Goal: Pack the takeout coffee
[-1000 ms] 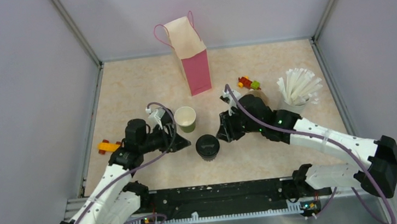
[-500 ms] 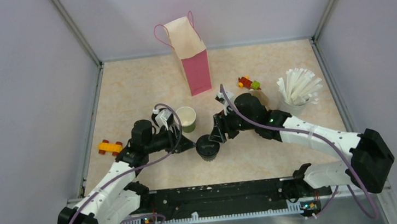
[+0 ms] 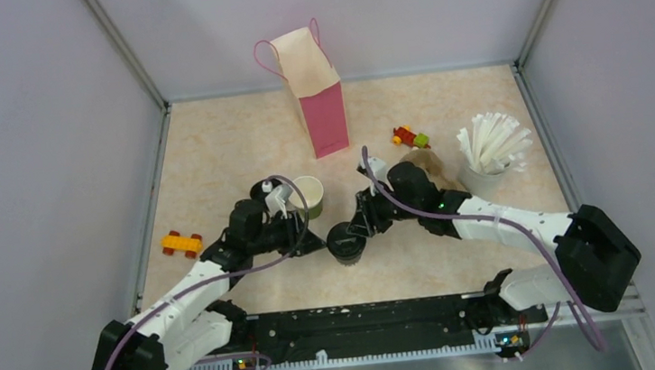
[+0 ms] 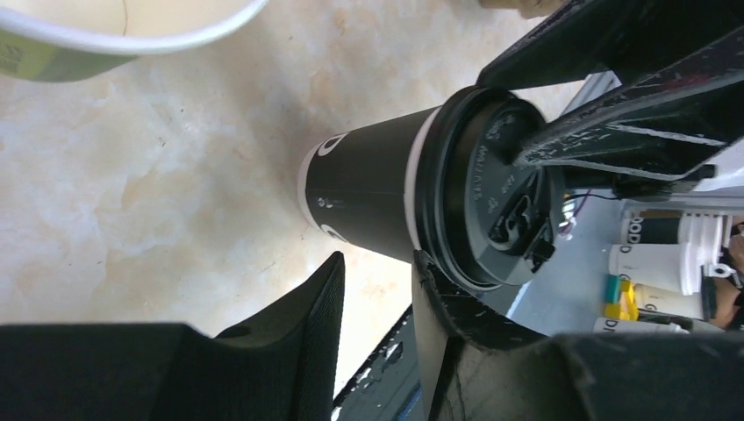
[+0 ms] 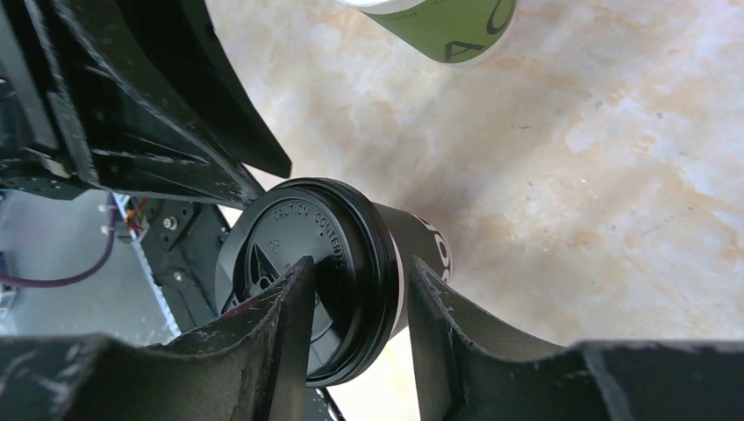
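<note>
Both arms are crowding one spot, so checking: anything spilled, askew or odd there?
No spill; the cup stands upright. Odd: left gripper and right gripper both crowd its lid from opposite sides, the right's jaws straddling the rim.

light: bright, even | shadows: soft | sheen: lid (image 4: 478,189) | focus: sharp

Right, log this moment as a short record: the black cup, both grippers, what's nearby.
black cup: lidded, standing on the table between the two grippers
left gripper: jaws parted at the cup's left side, nothing between them
right gripper: one finger over the lid, the other beside the cup wall; grip unclear
nearest neighbour: open green cup, just behind, apart
bag: pink paper bag, upright, farther back
packed: not yet
</note>
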Action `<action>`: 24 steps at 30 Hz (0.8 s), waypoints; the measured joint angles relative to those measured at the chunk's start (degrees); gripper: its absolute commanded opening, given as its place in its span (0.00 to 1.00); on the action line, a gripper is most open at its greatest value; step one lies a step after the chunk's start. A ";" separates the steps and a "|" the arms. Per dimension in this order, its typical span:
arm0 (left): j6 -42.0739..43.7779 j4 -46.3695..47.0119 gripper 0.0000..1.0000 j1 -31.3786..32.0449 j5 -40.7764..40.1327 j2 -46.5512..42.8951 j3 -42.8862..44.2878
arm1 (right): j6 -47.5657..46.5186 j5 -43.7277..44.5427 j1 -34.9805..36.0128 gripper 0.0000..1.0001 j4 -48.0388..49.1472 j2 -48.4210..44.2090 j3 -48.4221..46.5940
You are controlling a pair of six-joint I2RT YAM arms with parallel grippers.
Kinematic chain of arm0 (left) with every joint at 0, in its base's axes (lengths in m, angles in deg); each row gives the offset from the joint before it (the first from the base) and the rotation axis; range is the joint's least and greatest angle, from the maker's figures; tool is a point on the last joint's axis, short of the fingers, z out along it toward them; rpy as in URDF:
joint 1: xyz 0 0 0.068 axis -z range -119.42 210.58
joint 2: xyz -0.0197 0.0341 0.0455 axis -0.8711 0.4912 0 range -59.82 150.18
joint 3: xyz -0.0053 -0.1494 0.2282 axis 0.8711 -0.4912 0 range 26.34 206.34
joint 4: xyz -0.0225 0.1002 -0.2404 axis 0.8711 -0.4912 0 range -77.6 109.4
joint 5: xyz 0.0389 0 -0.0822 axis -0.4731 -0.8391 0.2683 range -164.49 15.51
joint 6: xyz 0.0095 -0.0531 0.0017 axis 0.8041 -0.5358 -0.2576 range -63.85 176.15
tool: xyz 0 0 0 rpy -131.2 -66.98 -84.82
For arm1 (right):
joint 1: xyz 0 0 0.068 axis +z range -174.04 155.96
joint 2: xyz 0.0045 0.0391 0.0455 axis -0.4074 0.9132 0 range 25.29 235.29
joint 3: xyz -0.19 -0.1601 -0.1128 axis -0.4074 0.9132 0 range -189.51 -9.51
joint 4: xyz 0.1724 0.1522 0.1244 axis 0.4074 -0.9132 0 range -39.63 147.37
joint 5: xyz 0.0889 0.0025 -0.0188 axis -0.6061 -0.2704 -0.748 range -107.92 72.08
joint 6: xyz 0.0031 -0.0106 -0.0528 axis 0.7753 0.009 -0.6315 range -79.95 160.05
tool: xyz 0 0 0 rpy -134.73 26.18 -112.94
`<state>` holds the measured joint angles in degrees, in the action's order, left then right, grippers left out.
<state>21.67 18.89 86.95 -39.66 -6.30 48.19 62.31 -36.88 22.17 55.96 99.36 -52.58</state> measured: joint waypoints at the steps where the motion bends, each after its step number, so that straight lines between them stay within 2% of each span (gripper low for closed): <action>1: 0.22 -0.42 0.39 0.63 -0.79 0.52 0.00 | 0.48 -0.02 -0.11 0.38 1.16 0.02 1.53; 7: 1.51 -2.62 0.37 5.03 -5.25 1.77 0.00 | 4.02 -0.83 -0.66 0.36 12.74 -0.50 7.89; 13: 1.70 -4.72 0.36 5.73 -7.74 1.70 0.15 | 5.51 -0.61 -0.70 0.36 17.31 -1.18 10.51; 19: 0.63 -11.76 0.47 5.77 -11.80 -3.76 3.30 | 5.42 -0.39 -0.70 0.37 16.74 -1.64 10.54; 24: -1.57 -12.50 0.58 5.77 -13.92 -10.05 6.25 | 5.22 -0.79 -0.72 0.38 16.68 -1.64 10.51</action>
<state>20.09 6.39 92.72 -53.58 -16.36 54.44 67.53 -37.66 21.45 72.64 97.72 -42.07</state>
